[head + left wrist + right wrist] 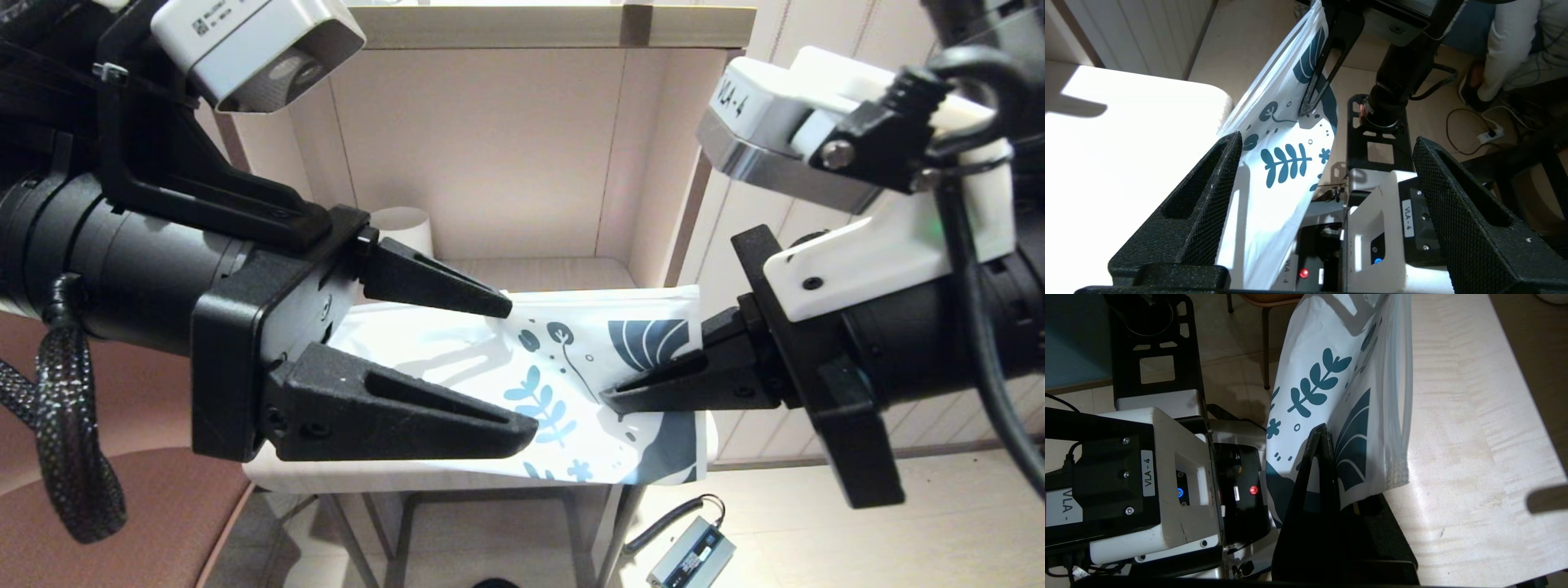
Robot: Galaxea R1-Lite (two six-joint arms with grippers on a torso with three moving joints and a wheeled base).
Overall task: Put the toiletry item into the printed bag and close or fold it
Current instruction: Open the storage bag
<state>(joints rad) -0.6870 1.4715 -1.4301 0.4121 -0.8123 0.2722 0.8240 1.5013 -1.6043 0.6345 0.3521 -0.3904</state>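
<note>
The printed bag (563, 367), white with dark-blue leaves and flowers, hangs over the white table's (367, 478) near edge. My right gripper (608, 400) is shut on its printed end, and the same pinch shows in the right wrist view (1323, 430) on the bag (1323, 371). My left gripper (522, 369) stands open beside the bag's plain white part. In the left wrist view the bag (1274, 183) runs along the inside of one finger (1208, 196), unclamped. The toiletry item is out of view.
A white cup (404, 229) stands in the open shelf cubby (506, 147) behind the table. A brown chair seat (122, 506) is on the left and a grey device (690, 555) lies on the floor. A person's sleeve (1515, 49) shows beyond the robot base.
</note>
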